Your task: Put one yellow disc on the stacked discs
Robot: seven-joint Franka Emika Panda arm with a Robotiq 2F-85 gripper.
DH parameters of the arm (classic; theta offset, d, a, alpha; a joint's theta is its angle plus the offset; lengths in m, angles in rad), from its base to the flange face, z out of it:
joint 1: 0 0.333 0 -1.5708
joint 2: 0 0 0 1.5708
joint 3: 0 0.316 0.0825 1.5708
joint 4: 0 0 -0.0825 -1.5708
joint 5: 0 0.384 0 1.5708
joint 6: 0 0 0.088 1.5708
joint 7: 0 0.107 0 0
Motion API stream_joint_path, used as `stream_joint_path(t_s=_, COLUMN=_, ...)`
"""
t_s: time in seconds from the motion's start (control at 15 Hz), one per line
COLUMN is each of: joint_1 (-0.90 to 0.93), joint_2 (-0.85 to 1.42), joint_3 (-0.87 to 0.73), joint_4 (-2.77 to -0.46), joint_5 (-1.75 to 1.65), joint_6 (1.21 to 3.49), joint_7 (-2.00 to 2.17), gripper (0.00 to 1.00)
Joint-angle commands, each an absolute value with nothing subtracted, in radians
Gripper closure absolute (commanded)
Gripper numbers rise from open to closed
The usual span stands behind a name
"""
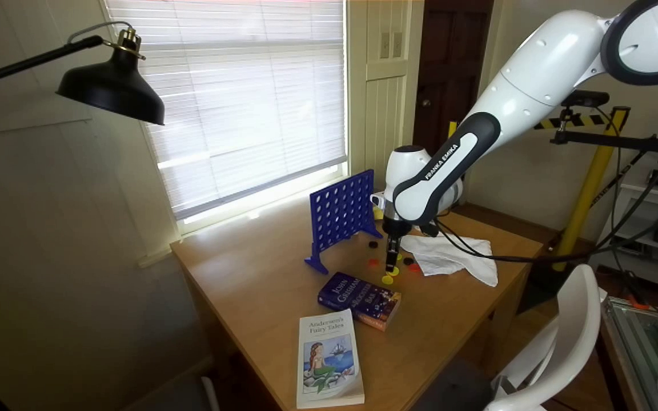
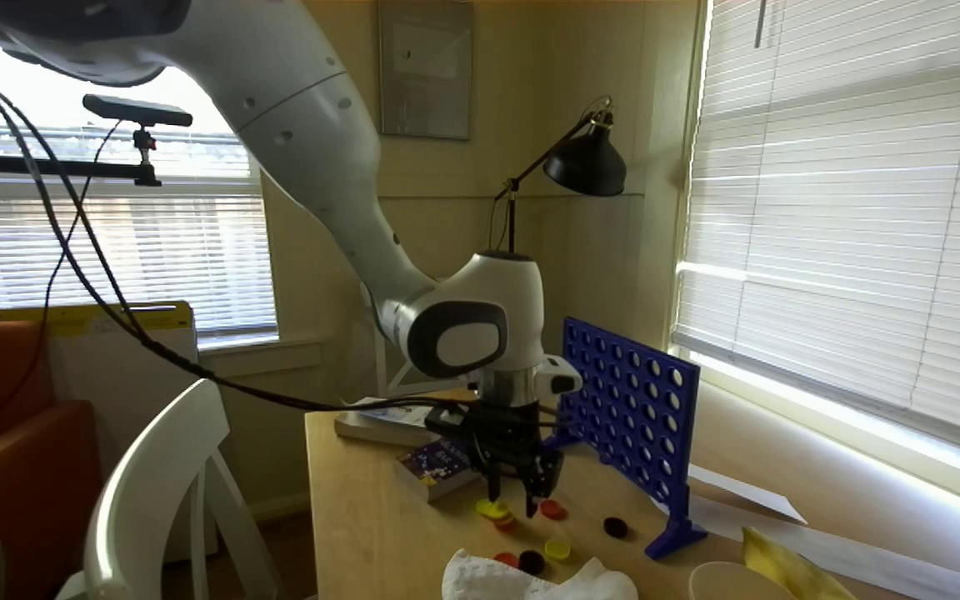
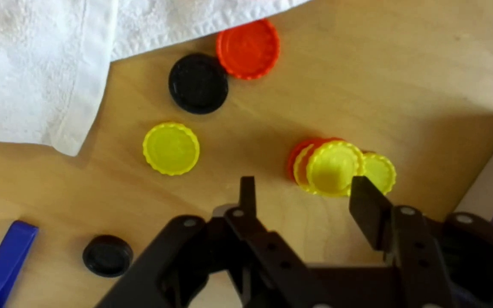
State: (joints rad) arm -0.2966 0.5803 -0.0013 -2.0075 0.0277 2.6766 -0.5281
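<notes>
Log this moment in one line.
gripper: open, empty | stacked discs: yellow on top | another yellow disc: at their edge, partly hidden | lone yellow disc: flat on table, apart from stacked discs

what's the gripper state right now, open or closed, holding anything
Gripper: open, holding nothing.

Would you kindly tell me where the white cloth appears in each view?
In an exterior view, the white cloth is right of center, just below mid-height.
In an exterior view, the white cloth meets the bottom edge near the middle.
In the wrist view, the white cloth fills the upper left corner.
Shared landmark: a red disc and a black disc, side by side next to it.
</notes>
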Motion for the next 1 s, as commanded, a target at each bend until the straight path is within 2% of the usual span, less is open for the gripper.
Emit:
stream_joint_path(t_s=0.0, joint_1=-0.319, joint_2=0.569, joint_3=0.021, joint_4=-2.036, joint_5=-0.008, joint_6=2.703, joint_7=-0.583, gripper=0.4)
stream_joint_path(t_s=0.6, joint_1=-0.316, joint_2=0.568, joint_3=0.026, joint_4=-2.051, joint_5=0.0, joint_6=2.712, joint_7=-0.629, gripper=0.35)
stream_joint_path(t_s=0.93, joint_1=-0.309, joint_2=0.583, joint_3=0.02, joint_4=-2.059, joint_5=-0.003, joint_6=2.738, joint_7=-0.614, gripper=0.39)
